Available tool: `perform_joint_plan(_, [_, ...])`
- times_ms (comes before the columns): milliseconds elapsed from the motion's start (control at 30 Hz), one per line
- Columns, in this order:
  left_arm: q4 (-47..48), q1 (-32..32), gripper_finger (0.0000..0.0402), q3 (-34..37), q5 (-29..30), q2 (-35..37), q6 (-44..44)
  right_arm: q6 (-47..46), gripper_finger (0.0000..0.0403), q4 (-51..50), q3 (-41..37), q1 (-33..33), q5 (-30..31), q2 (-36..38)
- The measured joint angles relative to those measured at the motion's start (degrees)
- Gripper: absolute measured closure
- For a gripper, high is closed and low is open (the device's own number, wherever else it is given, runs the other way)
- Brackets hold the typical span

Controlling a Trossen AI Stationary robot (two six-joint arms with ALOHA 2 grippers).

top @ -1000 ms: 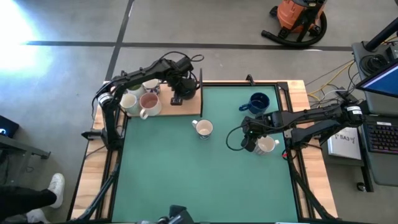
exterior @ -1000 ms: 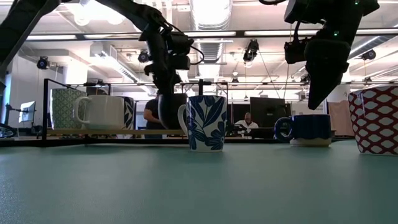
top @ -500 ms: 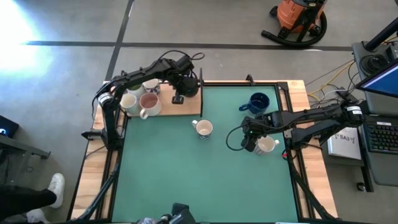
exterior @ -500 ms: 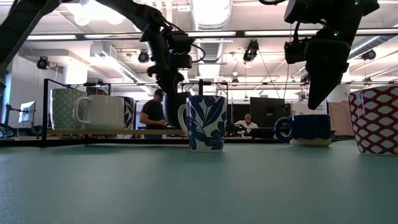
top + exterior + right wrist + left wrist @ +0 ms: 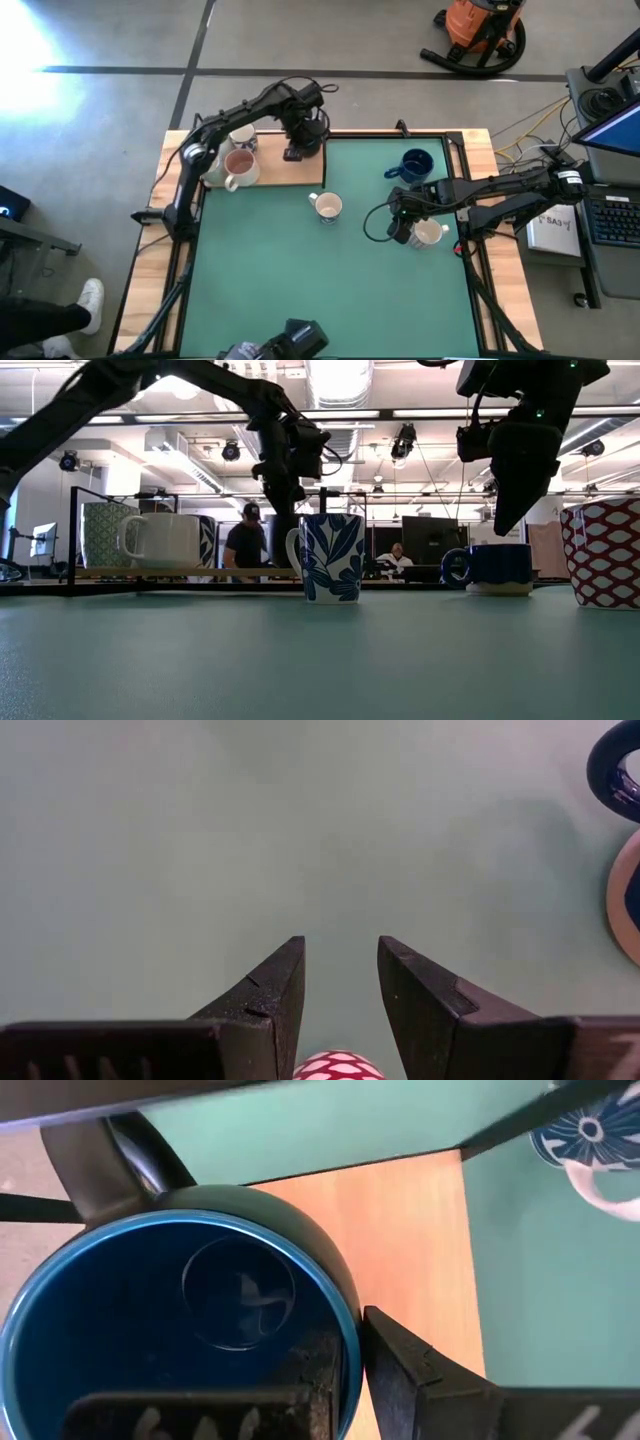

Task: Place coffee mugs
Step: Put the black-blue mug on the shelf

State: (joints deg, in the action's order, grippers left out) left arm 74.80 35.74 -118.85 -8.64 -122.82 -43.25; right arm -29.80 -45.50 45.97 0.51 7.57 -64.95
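Overhead, a green table (image 5: 330, 260) with pale wooden edges is seen on a grey floor, and a wooden board (image 5: 300, 172) lies at its far left corner. An orange vacuum (image 5: 478, 28) stands on the floor beyond, and a desk with a keyboard (image 5: 612, 218) sits to the right. In the low view an open office with ceiling lights is shown, where a person (image 5: 243, 543) stands far behind.

The left arm is stretched across the board, with the left claw (image 5: 296, 140) near the board's far right edge. It is clenched on the rim of a navy mug (image 5: 170, 1330), one finger inside and one outside the wall, as shown in the left wrist view. A pink-lined mug (image 5: 238, 166) and other pale mugs are grouped on the board's left part.

The right arm is reached in from the right, the right claw (image 5: 400, 222) hanging above the table with its fingers spread, gripping nothing. A red-and-white patterned mug (image 5: 603, 552) stands just beside it. A second navy mug (image 5: 414, 164) stands further back, and a blue-flowered mug (image 5: 331, 557) stands near the table's middle.
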Motion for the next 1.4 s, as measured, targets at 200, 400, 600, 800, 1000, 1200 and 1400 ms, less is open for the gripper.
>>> perform_joint_plan(200, [0.4,0.3,0.0383,-6.5,0.1,-3.9,0.1,0.0,0.0284,0.0,0.0,0.0,0.0,0.0])
perform_joint_plan(400, [1.3,1.2,0.0383,-9.0,-0.9,-5.3,0.2,0.0,0.0284,0.0,0.0,0.0,0.0,0.0])
perform_joint_plan(600, [2.6,1.6,0.0382,-9.0,-1.0,-5.3,0.2,0.0,0.0284,0.1,0.0,0.0,0.0,0.0])
perform_joint_plan(800, [2.1,1.9,0.0374,-9.0,-1.0,-5.3,0.7,0.0,0.0284,0.7,0.0,0.0,0.0,0.0])
perform_joint_plan(1000, [1.7,2.3,0.0358,-9.0,-1.1,-5.3,3.0,0.0,0.0284,1.1,0.0,0.0,0.0,0.0])
perform_joint_plan(1200, [2.1,2.3,0.0337,-9.0,-1.6,-4.9,5.0,0.0,0.0284,1.3,0.0,0.0,0.0,0.0])
perform_joint_plan(1400, [5.4,2.3,0.0333,-11.5,-5.5,-4.1,6.5,0.0,0.0284,1.3,0.0,0.0,0.0,0.0])
